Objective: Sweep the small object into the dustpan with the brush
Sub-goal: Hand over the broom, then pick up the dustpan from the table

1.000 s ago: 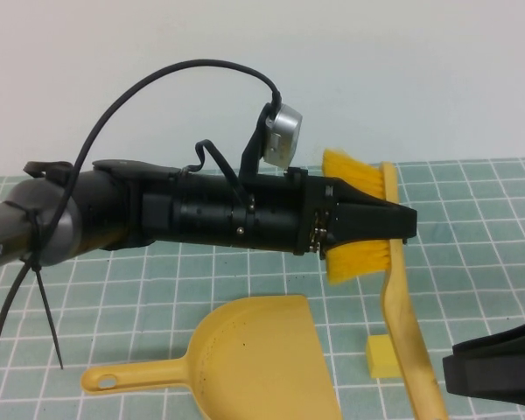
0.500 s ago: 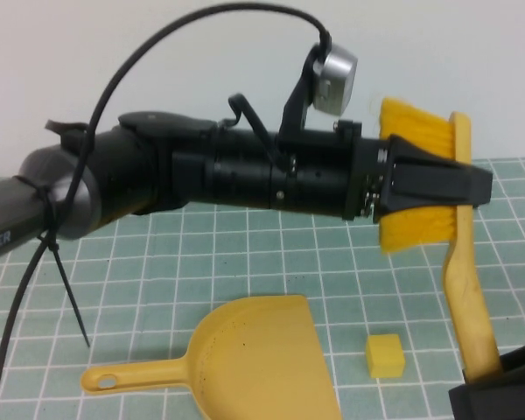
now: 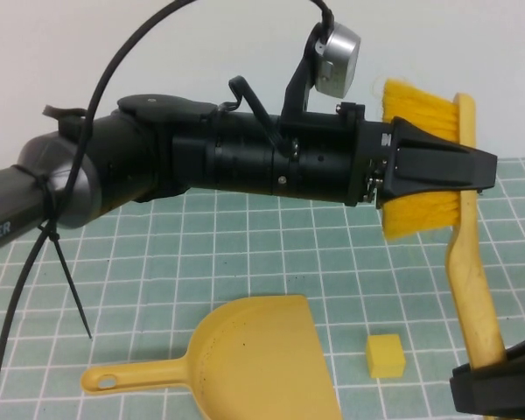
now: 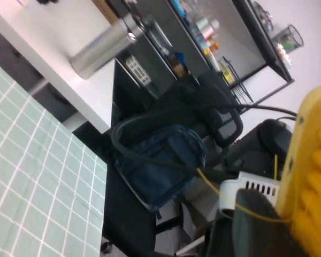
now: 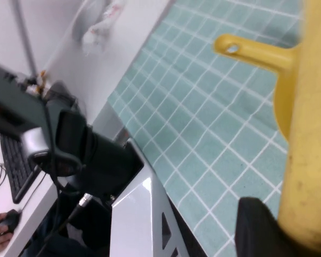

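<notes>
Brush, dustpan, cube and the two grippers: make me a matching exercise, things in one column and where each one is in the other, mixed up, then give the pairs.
Things:
1. brush
2. dustpan
3. small yellow cube
4. right gripper

Places:
A. lying flat on the grid mat
B. at the brush handle's lower end
C. raised, its bristle head clamped by the left gripper
D. on the mat beside the dustpan's right edge

Pairs: 1-C, 2-A, 3-D, 4-B

Green grid mat on table; plain white wall behind; dark shelving, blue bag beyond.
</notes>
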Controlling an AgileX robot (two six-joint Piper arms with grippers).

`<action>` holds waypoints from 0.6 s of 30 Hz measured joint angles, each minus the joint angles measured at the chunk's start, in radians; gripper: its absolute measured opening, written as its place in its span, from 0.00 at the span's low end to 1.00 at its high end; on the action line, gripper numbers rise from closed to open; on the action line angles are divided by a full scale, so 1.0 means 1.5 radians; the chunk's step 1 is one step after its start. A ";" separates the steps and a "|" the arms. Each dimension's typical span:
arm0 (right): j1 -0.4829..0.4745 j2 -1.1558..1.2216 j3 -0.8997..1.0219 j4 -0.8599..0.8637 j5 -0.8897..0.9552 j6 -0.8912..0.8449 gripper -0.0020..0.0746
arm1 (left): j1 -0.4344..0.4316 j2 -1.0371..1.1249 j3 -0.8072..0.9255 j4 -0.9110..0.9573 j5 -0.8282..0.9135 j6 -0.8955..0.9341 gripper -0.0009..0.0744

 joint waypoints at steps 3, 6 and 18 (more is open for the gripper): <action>0.000 -0.001 0.000 0.001 0.003 -0.002 0.25 | 0.002 0.000 0.000 0.007 0.000 -0.028 0.29; 0.000 -0.001 0.000 0.001 0.000 0.000 0.25 | 0.003 0.000 0.000 0.024 0.000 -0.081 0.69; 0.000 -0.001 -0.051 0.019 -0.082 0.049 0.25 | 0.003 -0.005 -0.001 0.267 0.017 -0.135 0.90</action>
